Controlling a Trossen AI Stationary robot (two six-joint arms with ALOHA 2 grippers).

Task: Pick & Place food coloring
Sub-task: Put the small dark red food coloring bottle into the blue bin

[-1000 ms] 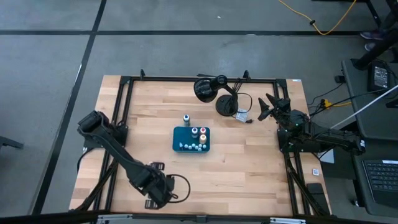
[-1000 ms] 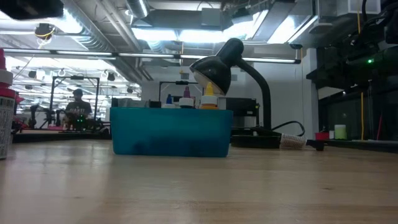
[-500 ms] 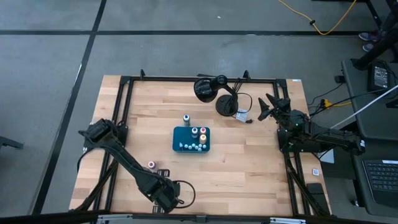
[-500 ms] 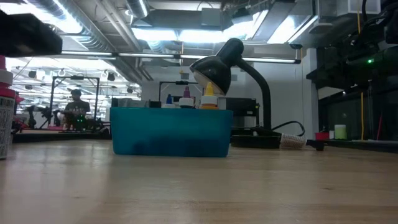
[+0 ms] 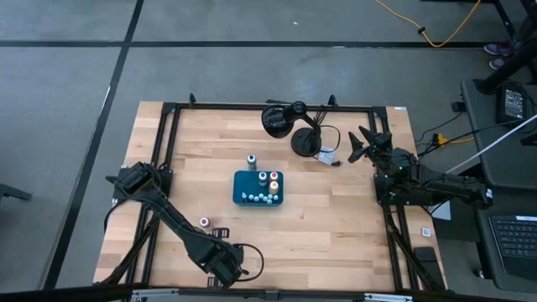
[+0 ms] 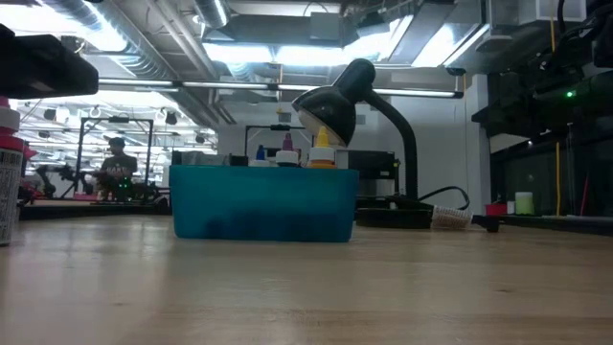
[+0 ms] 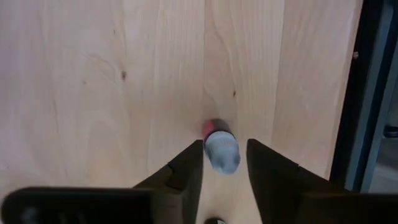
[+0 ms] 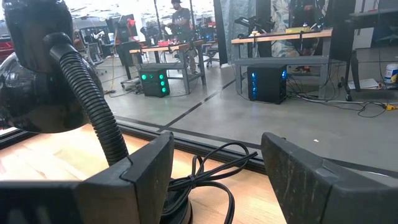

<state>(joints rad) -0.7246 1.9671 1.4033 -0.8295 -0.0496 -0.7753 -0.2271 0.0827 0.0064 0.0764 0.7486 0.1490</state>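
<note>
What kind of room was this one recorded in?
Most likely a robotics lab or workshop: a grey concrete floor with taped lines, rows of workbenches carrying equipment, and exposed ceiling ducts with strip lights.

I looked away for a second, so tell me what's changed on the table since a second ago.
The left gripper drew back toward the table's near edge, uncovering a pink-topped food coloring bottle standing on the wood. In the left wrist view another small object lies between its fingers. The teal tray, lamp and right gripper stayed put.

Bottle (image 6: 8,172) (pink-topped) cut off by low view's edge
</note>
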